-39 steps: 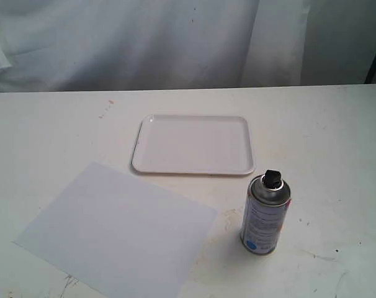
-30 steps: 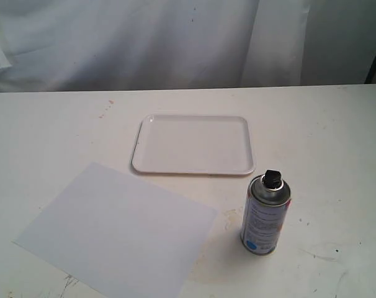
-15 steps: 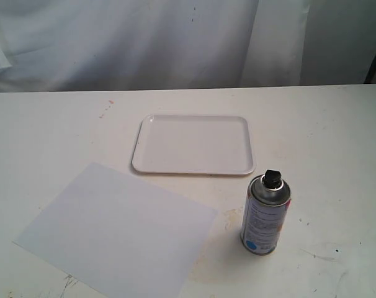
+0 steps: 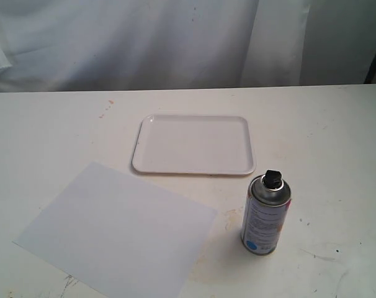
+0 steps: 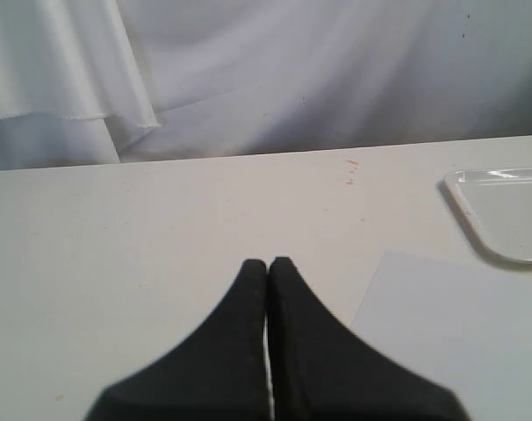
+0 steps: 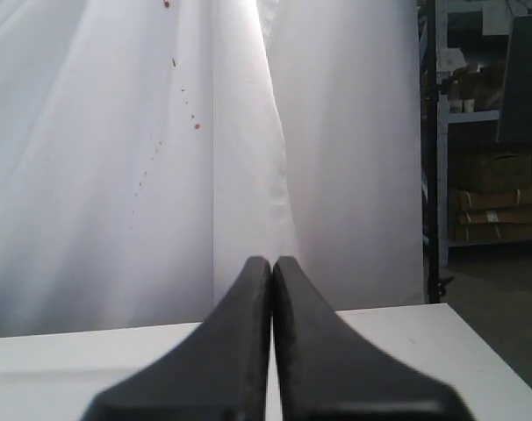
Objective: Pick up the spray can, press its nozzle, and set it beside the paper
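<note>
Spray can [image 4: 266,217] stands upright on the desk [image 4: 51,124], toward its near right corner, nothing touching it.

Desk is white, scuffed and stained, with small dark specks near the can. A white cloth backdrop [image 4: 144,43] hangs in folds along the far edge.

Paper [image 4: 116,230] lies flat on the near left part of the desk, turned at an angle to the desk edges, its nearest corner cut off by the frame. One corner points toward the can; the two are near but apart, with bare desk between them.

A white tray [image 4: 136,155] with rounded corners sits around the middle of the desk, farther back than the paper and the can, touching neither. Looks empty.

On the spray can: silvery body, white label with text, blue dot low on the side, a bit of red at the shoulder. The label text is too small to read.

Left gripper [image 5: 268,263] — dark fingers pressed together, nothing between them, above bare desk on the left side, with paper and tray ahead of it.

Right gripper [image 6: 272,261] — fingers also pressed together, holding nothing, facing the backdrop over the far edge; shelving [image 6: 485,175] with boxes shows past the cloth.

Nozzle [image 4: 273,178] is a small black cap on the can's silver dome.
</note>
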Motion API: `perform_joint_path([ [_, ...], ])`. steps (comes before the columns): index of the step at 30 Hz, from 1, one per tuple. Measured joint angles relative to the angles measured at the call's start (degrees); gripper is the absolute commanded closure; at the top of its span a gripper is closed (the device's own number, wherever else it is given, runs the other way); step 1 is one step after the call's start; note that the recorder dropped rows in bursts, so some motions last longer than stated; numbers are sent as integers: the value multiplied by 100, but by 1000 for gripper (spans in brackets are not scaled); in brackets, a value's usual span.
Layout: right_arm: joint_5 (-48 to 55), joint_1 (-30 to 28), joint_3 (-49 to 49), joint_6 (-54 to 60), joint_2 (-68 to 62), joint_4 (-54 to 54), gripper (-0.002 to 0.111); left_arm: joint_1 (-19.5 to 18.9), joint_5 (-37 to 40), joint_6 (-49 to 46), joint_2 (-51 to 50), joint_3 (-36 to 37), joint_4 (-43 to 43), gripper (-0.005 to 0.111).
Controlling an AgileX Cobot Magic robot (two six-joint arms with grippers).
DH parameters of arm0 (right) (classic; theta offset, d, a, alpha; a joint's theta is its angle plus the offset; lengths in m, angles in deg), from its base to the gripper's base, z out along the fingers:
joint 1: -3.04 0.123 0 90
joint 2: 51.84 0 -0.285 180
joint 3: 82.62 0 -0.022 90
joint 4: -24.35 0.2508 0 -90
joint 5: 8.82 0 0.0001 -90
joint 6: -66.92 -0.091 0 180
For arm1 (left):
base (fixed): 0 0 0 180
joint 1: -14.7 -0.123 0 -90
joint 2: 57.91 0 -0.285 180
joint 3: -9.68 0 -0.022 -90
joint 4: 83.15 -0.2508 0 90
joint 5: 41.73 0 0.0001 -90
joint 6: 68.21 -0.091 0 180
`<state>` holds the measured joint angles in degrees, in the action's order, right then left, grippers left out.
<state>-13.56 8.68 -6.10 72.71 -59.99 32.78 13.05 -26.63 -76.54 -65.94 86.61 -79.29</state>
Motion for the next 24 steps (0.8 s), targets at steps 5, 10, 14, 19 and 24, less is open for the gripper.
perform_joint_path([
  [5,600,0,-545,48,9,0,108,0,0,0,0,0,0,107],
  [10,920,0,-1169,195,-316,0,108,0,0,0,0,0,0,107],
  [14,1067,0,-1568,218,-912,0,108,0,0,0,0,0,0,107],
  [19,1394,39,-2077,299,-1875,0,108,0,0,0,0,0,0,107],
  [24,1534,254,-2414,363,-2885,0,108,0,0,0,0,0,0,107],
])
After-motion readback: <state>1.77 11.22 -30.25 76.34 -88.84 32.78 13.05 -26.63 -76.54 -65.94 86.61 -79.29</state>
